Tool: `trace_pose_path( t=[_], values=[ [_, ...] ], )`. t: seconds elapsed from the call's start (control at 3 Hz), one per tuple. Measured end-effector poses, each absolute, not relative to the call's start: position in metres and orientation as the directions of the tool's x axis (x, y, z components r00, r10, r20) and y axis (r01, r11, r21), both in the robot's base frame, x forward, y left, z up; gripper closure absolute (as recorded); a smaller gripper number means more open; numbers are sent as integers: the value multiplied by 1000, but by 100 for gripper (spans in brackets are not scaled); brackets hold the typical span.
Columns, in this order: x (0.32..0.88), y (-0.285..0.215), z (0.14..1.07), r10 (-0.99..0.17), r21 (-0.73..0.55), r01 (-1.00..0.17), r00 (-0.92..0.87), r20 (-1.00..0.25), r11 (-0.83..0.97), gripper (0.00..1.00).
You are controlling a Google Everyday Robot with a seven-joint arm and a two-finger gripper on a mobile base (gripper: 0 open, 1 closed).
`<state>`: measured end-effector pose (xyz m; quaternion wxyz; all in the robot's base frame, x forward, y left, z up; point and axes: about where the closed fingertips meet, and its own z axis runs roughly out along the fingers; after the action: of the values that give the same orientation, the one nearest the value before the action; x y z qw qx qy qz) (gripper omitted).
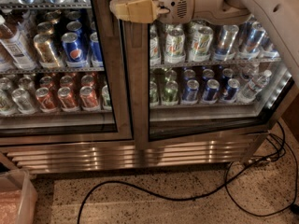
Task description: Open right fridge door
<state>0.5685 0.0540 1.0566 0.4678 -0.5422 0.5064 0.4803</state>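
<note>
Right fridge door [140, 106] slightly ajar, tool [117, 8] at its upper inner frame edge, grip unclear

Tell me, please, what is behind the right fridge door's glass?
Behind the steel-framed glass right fridge door: two rows of drink cans and a clear plastic bottle. The tan gripper at its top-left and cream arm cover anything higher.

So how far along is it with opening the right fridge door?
Done: the gripper sits high on the right door, at its inner edge. In hand: the door seems barely ajar, its bottom edge slanting away from the grille below. Left: nearly the whole swing; the cans sit behind its glass.
</note>
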Motion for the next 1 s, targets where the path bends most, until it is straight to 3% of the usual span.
trace_pose_path(
  t=[1.0],
  values=[
    [551,49,1050,-219,52,-999,-48,-975,-11,100]
  ],
)
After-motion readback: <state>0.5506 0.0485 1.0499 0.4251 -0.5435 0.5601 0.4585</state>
